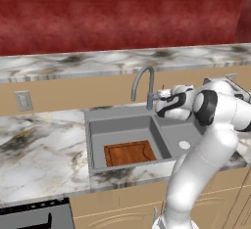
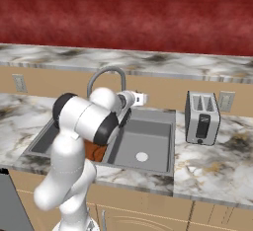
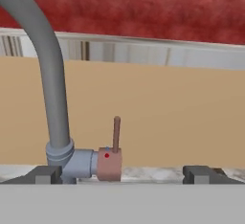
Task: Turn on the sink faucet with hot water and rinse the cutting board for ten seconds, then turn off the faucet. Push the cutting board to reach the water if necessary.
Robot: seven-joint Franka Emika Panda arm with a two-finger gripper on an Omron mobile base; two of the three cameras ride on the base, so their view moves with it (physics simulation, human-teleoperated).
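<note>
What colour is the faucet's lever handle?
Reddish-brown lever handle on a grey faucet; hand view shows it best.

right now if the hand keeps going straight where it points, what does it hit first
Probably the faucet's side lever: it sits between the open fingertips of the hand, just ahead. Past it is the tan backsplash wall. Depth is hard to judge.

right base view. white jointed robot arm with dark joints (image 2: pixel 81 126) rising from the lower left and bending over the wide grey double-basin sink (image 2: pixel 148 166). tall grey gooseneck faucet (image 2: pixel 106 74) arching behind the arm's upper link. the small white-and-dark gripper (image 2: pixel 140 97) lies beside the faucet base, above the smaller right basin with its round pale drain (image 2: pixel 142 157); finger spacing cannot be resolved. a corner of the reddish-brown wooden cutting board (image 2: pixel 95 151) shows below the elbow. silver two-slot toaster (image 2: pixel 201 117) stands on the marbled grey-white counter (image 2: pixel 212 161), right of the sink.
</note>
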